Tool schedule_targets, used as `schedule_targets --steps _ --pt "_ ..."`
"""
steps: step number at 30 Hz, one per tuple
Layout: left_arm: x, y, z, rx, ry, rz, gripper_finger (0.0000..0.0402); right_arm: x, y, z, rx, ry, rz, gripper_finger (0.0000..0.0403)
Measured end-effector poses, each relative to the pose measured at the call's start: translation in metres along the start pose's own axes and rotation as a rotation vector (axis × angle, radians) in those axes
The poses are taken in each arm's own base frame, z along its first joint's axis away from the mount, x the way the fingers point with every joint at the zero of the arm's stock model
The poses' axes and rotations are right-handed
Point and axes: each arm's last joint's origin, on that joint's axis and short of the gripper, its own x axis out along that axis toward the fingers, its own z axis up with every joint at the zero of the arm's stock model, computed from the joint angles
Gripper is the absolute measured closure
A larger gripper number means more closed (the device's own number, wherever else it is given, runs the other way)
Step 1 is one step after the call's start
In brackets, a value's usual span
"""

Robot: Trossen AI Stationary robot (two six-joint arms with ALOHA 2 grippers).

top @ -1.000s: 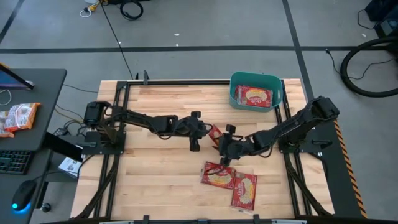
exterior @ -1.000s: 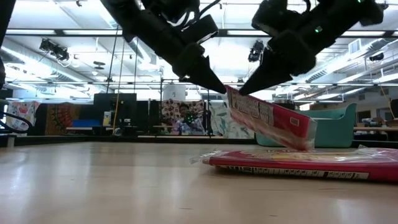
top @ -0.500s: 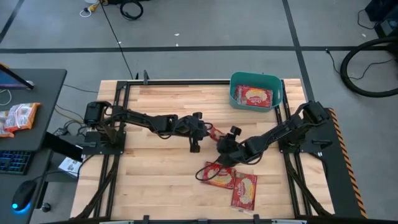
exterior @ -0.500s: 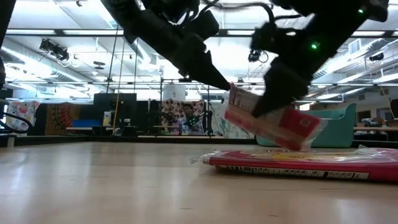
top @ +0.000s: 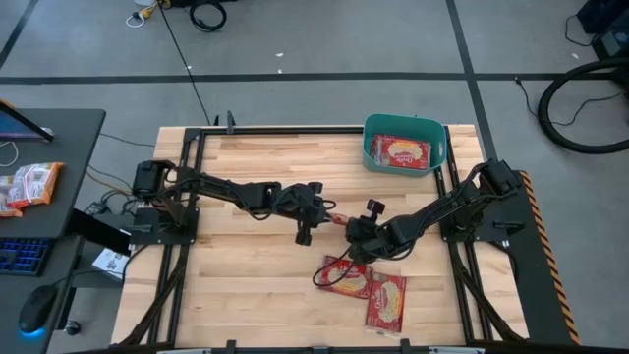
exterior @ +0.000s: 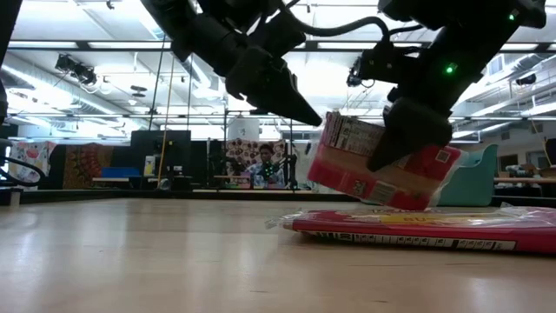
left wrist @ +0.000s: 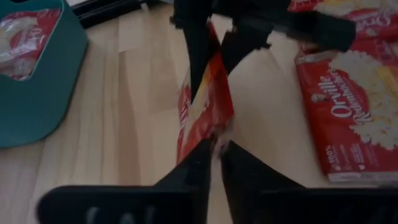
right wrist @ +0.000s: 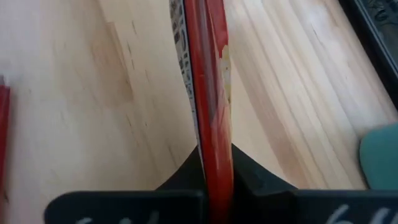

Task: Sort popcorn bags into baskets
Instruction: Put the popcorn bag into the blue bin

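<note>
One popcorn bag (exterior: 373, 165), red with printed text, hangs tilted at mid-table between my two grippers. My right gripper (exterior: 395, 143) is shut on it. My left gripper (left wrist: 218, 152) stands at the bag's upper corner (exterior: 330, 120), its fingers a narrow slit apart. Two more bags (top: 344, 278) (top: 386, 300) lie flat on the table just below and nearer the front edge. The teal basket (top: 432, 133) stands at the far right, one bag (top: 398, 151) flat inside it. My left gripper has its fingertips (left wrist: 202, 155) right at the bag's end corner (left wrist: 217, 134), coming slanted down from the table's left; I cannot tell whether they touch it. My right gripper pinches the bag's upper edge (right wrist: 208, 124) between its two fingers, the bag seen edge-on between them. The fingers (exterior: 408, 139) slant down from above and from the right. The bag hangs tilted, clear of the table and just above the flat bags.
Dark rails frame the table on the left (top: 182, 197) and right (top: 457, 236). Bare wood lies left and in front of the arms. A desk (top: 49, 147) with more packets (top: 29, 185) stands beyond the table's left edge.
My right gripper has come down from above the bag onto its upper edge and taken hold. The bag, held before only by my left gripper at its corner, has tipped so that its printed face shows more, and stays clear of the table.
</note>
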Motion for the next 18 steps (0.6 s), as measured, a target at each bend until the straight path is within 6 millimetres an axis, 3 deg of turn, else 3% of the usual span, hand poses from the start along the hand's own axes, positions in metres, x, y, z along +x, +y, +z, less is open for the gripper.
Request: schedule_targets --steps 7,18 --pt "-0.022 0.013 -0.001 0.000 0.023 0.046 0.0290 -0.021 -0.021 0.000 -0.009 0.037 -0.012 0.0361" --pt "-0.078 0.037 -0.024 -0.079 -0.279 0.130 0.0292 -0.064 -0.074 0.003 -0.076 -0.050 -0.205 0.0371"
